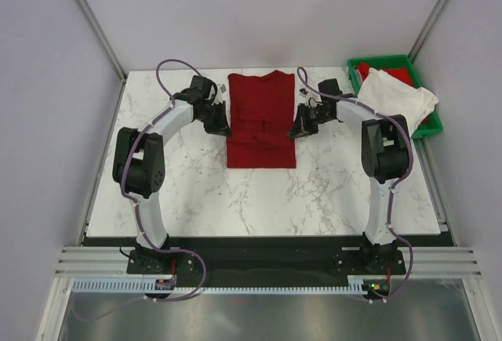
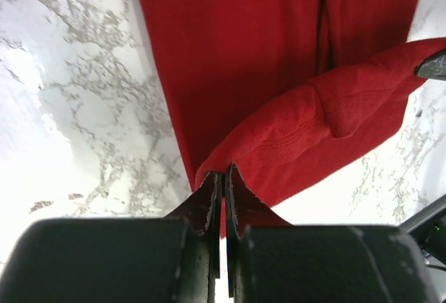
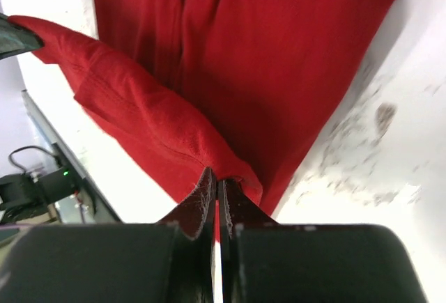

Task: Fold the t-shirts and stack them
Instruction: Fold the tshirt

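Because the dark red t-shirt (image 1: 262, 114) is soft, light cloth that will sag between holds, you should take it at the seamed side edges, both sides level. It lies on the table (image 1: 259, 200), well left of the green bin (image 1: 380, 60). The left gripper (image 1: 222, 129) and right gripper (image 1: 296, 131) are each clamped on a raised fold of it. The off-white t-shirt (image 1: 396, 98) drapes over that bin.

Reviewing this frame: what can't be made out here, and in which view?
Top external: fingers of the left gripper and right gripper are too small and hidden by the wrists; only the wrist views show them shut on the red t-shirt.
Top external: the off-white t-shirt covers most of the green bin; the red cloth under it is unidentifiable.
Wrist views: frame edges cut off the red t-shirt's outline.
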You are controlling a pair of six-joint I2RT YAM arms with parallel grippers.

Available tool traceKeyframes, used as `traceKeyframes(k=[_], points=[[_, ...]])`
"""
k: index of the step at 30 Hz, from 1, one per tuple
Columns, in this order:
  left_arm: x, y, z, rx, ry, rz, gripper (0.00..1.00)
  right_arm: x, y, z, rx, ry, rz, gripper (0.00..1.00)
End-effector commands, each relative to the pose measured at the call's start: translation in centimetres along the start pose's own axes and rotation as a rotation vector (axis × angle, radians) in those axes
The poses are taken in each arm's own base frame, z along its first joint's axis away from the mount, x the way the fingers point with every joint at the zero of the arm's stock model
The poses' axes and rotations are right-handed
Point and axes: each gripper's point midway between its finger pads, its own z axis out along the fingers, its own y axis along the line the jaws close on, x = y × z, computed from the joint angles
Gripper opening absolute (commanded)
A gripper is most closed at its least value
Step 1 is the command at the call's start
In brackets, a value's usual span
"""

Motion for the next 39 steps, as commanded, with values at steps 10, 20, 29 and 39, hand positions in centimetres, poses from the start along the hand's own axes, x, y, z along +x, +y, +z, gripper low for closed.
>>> traceKeyframes(k=[10,20,29,39], points=[[-5.5,1.2,-0.6,-0.075,-0.129,0.096,0.56,-5.1,0.4,-1.9,0.059,-0.132,-0.146,0.34],[2.0,0.4,-5.9,0.029,-0.051,-0.007,0.72,1.8,1.0,-5.5,-0.037,-0.064,0.029,0.45],[7.9,-1.0,-5.4,0.360,0.118,-0.265,0.68,6.4,1.4,-4.3,-0.133,0.000,0.192,0.50],[8.1,0.4,-2.4,0.332,0.179,-0.354,0.66,8.5,0.0,-2.5,-0.120,0.039,0.264,0.51]])
